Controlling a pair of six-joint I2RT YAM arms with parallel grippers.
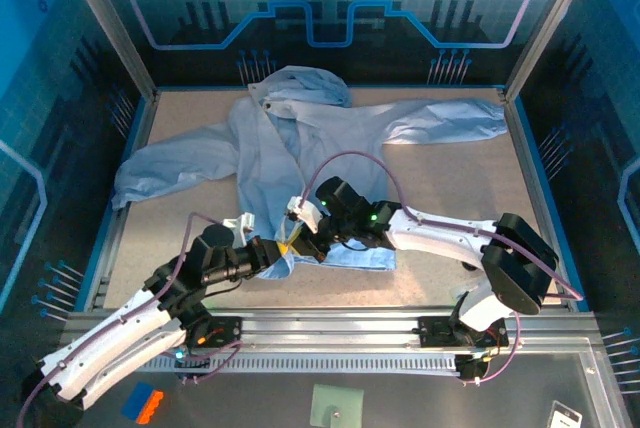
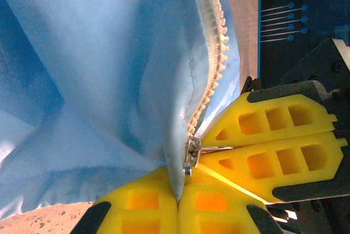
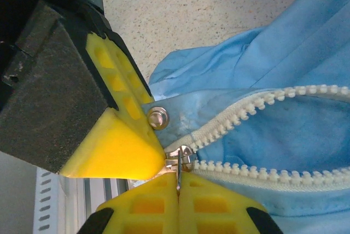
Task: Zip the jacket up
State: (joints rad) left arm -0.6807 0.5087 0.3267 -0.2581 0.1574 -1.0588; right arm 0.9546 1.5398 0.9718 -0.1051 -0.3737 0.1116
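Observation:
The pale blue jacket [image 1: 270, 148] lies spread on the table, hood at the far side and sleeves out to both sides. Both grippers meet at its near hem. My left gripper [image 1: 283, 247] [image 2: 179, 191] is shut on the hem fabric just below the metal zipper slider [image 2: 191, 153]. My right gripper [image 1: 300, 221] [image 3: 178, 186] is shut on the slider's thin pull tab [image 3: 178, 175]. The slider [image 3: 183, 157] sits at the bottom end of the zipper. From it, two rows of white teeth [image 3: 262, 103] spread apart. A metal snap [image 3: 158, 117] sits on the hem beside the left gripper's yellow finger [image 3: 117, 141].
An aluminium rail [image 1: 330, 333] runs along the table's near edge, under both arm bases. Metal frame posts [image 1: 105, 23] stand at the far corners. A blue and orange block [image 1: 147, 403] and a green card [image 1: 335, 410] lie in front of the rail.

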